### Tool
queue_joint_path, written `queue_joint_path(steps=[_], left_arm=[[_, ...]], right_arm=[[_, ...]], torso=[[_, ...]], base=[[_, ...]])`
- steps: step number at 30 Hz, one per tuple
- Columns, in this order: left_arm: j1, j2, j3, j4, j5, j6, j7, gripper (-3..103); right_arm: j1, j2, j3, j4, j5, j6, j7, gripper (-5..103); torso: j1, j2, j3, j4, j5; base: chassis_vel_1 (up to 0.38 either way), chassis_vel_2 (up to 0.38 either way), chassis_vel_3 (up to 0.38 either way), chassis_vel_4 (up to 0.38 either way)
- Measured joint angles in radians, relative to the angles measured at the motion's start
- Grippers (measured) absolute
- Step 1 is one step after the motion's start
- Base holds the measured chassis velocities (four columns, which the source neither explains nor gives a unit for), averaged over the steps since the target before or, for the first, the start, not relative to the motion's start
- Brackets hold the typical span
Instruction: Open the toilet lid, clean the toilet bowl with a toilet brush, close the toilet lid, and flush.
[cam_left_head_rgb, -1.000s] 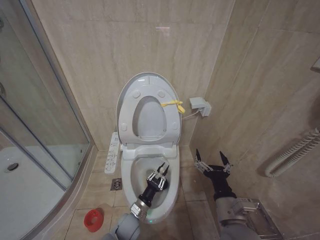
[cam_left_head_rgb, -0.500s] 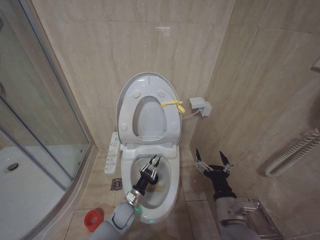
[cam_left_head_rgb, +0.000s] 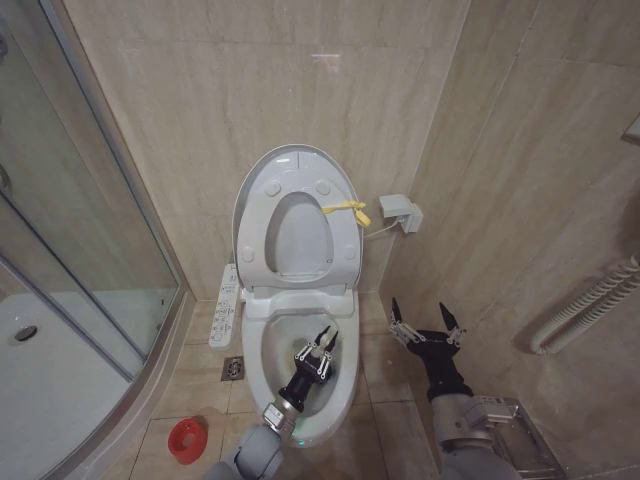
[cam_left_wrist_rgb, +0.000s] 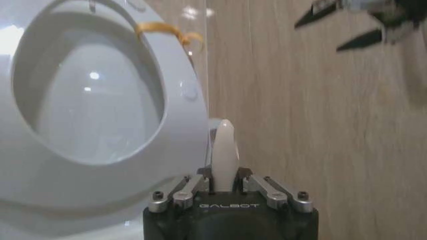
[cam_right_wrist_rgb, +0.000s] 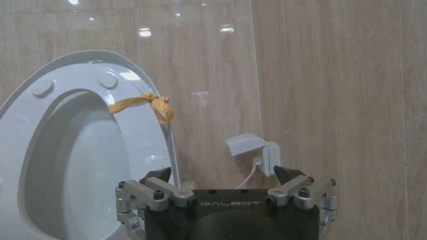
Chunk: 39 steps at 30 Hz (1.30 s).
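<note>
The toilet lid (cam_left_head_rgb: 300, 153) stands raised against the back wall with the seat ring (cam_left_head_rgb: 255, 240) up in front of it; a yellow tie (cam_left_head_rgb: 347, 210) hangs at its edge. Below lies the open toilet bowl (cam_left_head_rgb: 256, 342). My left gripper (cam_left_head_rgb: 320, 345) hangs over the bowl, shut on the toilet brush, whose white handle end (cam_left_wrist_rgb: 223, 147) sticks up between the fingers; the brush head is hidden. The red holder (cam_left_head_rgb: 186, 438) sits on the floor left of the bowl. My right gripper (cam_left_head_rgb: 425, 322) waits open beside the bowl's right side, and it appears far off as the right gripper (cam_left_wrist_rgb: 360, 20).
A glass shower screen (cam_left_head_rgb: 90, 250) and white tray (cam_left_head_rgb: 40, 380) close off the left. The button panel (cam_left_head_rgb: 226, 305) and a floor drain (cam_left_head_rgb: 232, 368) sit left of the bowl. A wall box (cam_left_head_rgb: 400, 212), a ribbed hose (cam_left_head_rgb: 590, 305) and a metal rack (cam_left_head_rgb: 525, 435) are on the right.
The left gripper with the brush swung forward and left inside the bowl, then came back toward me and right to where it was a second ago. The right arm stayed still.
</note>
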<state>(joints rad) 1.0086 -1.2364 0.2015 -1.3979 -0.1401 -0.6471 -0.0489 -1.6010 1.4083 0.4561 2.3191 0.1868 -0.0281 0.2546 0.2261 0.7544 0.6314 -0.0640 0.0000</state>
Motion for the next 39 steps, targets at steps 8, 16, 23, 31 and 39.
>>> queue_joint_path(steps=[8,16,23,31,39], left_arm=[[-0.049,0.005,-0.037,0.084,0.021,-0.003,0.006,23],[-0.027,-0.011,0.010,-0.045,-0.002,-0.006,0.001,23],[-0.022,-0.016,0.015,0.027,0.009,-0.009,0.004,23],[-0.043,0.005,-0.034,0.069,-0.012,-0.006,0.004,23],[-0.012,0.000,0.001,-0.039,-0.026,-0.013,0.016,23]], right_arm=[[0.000,0.000,0.000,0.000,0.000,0.000,0.000,100],[0.000,0.000,0.000,0.000,0.000,0.000,0.000,100],[0.000,0.000,0.000,0.000,0.000,0.000,0.000,100],[0.000,0.000,0.000,0.000,0.000,0.000,0.000,100],[0.000,0.000,0.000,0.000,0.000,0.000,0.000,100]], torso=[[0.000,0.000,0.000,-0.0001,0.0000],[0.000,0.000,0.000,-0.0002,0.0000],[0.000,0.000,0.000,0.0001,0.0000],[0.000,0.000,0.000,-0.0001,0.0000],[0.000,0.000,0.000,-0.0002,-0.0001]], base=[[0.000,0.000,0.000,0.000],[0.000,0.000,0.000,0.000],[0.000,0.000,0.000,0.000],[0.000,0.000,0.000,0.000],[0.000,0.000,0.000,0.000]])
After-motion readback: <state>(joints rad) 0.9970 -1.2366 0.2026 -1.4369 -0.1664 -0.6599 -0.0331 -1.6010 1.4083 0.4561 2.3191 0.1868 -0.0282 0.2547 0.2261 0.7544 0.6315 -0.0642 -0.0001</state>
